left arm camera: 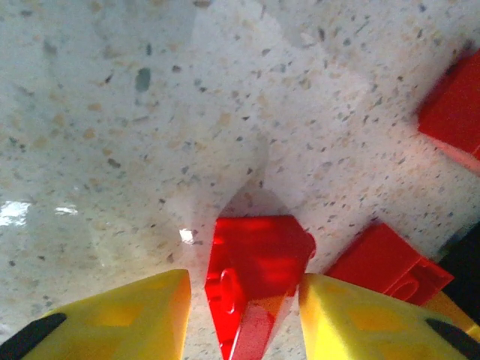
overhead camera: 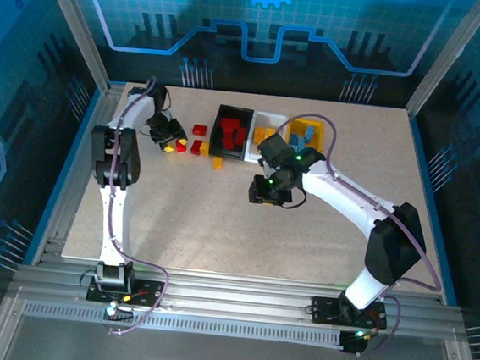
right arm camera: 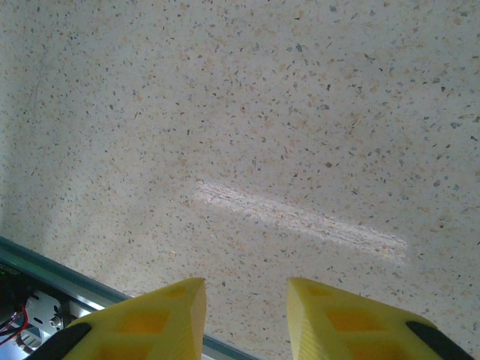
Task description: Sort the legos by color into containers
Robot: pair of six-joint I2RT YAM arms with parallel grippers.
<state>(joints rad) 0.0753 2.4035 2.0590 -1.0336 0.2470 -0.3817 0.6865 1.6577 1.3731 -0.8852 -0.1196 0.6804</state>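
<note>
Straddles, with parted jaws of the left gripper (left arm camera: 244, 279) at the bottom of the left wrist view, a red lego (left arm camera: 255, 262), table (left arm camera: 150, 112) bare beside one finger. Holds nothing in the right gripper (right arm camera: 246, 283), slightly parted over bare table. Shows from above, upper centre, black container (overhead camera: 217, 131), white container (overhead camera: 272, 115) and yellow container (overhead camera: 301, 120) in a row.

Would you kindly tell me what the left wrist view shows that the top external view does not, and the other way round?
Left wrist: close up, a red brick between the left hand's yellow fingers, with a sliver of table showing beside one finger. Top external: the black bin holding red bricks, the white bin and the yellow bin. Both: that hand among loose red bricks.
</note>
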